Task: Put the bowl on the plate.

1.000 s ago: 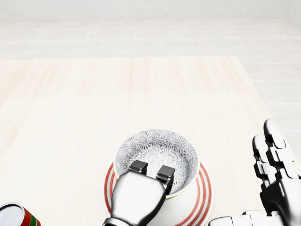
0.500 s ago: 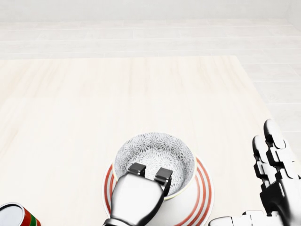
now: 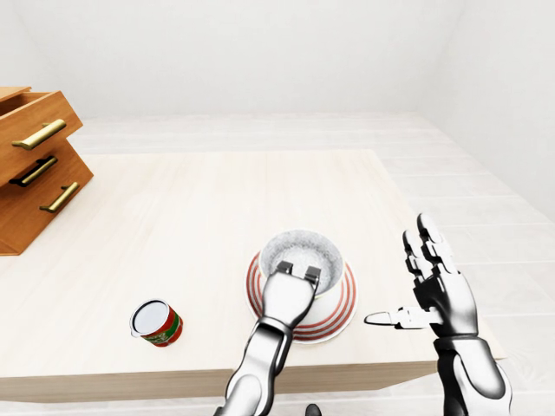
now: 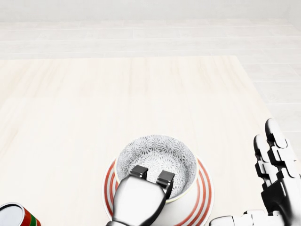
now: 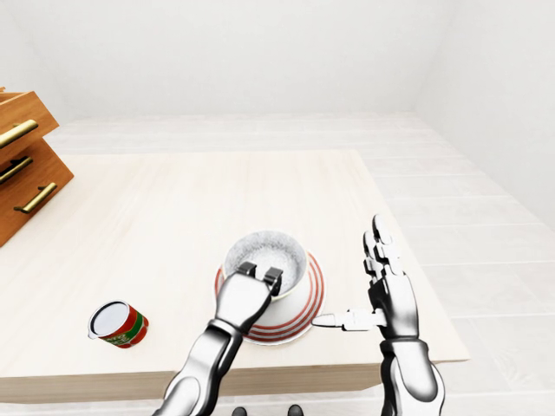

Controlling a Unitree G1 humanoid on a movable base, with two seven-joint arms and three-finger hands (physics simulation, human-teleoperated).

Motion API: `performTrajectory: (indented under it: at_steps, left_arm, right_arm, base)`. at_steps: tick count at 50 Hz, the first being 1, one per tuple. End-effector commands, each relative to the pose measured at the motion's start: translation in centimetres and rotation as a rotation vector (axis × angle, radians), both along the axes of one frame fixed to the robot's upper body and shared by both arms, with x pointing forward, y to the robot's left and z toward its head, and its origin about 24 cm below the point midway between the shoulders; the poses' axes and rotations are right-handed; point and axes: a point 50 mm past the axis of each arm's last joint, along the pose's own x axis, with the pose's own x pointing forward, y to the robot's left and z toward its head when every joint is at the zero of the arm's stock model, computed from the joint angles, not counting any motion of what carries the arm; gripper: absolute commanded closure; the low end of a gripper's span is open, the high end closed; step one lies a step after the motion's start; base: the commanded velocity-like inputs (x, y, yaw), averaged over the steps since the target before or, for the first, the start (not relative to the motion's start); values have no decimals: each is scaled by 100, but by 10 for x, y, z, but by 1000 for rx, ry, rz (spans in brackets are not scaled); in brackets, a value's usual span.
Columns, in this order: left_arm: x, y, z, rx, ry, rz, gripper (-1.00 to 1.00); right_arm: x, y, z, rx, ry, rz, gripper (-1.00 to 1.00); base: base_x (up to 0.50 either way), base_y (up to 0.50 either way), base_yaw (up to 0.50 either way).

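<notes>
Bowl [image 4: 155, 160] on striped plate [image 4: 203, 187], roughly centred, near counter [image 4: 117, 94] bottom edge in head view; whether fully seated unclear.

Left robot hand [image 4: 143, 186] pinches bowl's near rim, two fingertips [image 4: 138, 170] hooked inside, thumb hidden.

Judgement: set down level, release gently, lift fingers straight up clear of rim so bowl does not drag or tip.

Right robot hand [image 3: 442, 299] splayed wide, empty, just right of plate, apart from it.

Can [image 3: 157, 322] lying left of plate, well apart.

Drawer unit [image 3: 39, 169] far left.

Nothing obstructs.

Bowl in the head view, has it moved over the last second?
Yes: the bowl has shifted slightly toward the view's bottom edge, judged against the plate, which stayed put.
</notes>
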Motion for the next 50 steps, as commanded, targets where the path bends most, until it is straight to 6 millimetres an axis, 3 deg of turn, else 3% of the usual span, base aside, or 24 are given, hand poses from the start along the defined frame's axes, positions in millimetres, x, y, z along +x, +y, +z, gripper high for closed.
performTrajectory:
  at_steps: [1,50]
  left_arm:
    - [0,-1,2,-10,-39,-1,100]
    - [-1,-1,-11,-7,-20,-1,100]
  right_arm:
    - [1,0,0,2,1,0,-100]
    - [2,1,-3,5,8,6,-100]
  base:
    - [0,0,0]
    - [0,0,0]
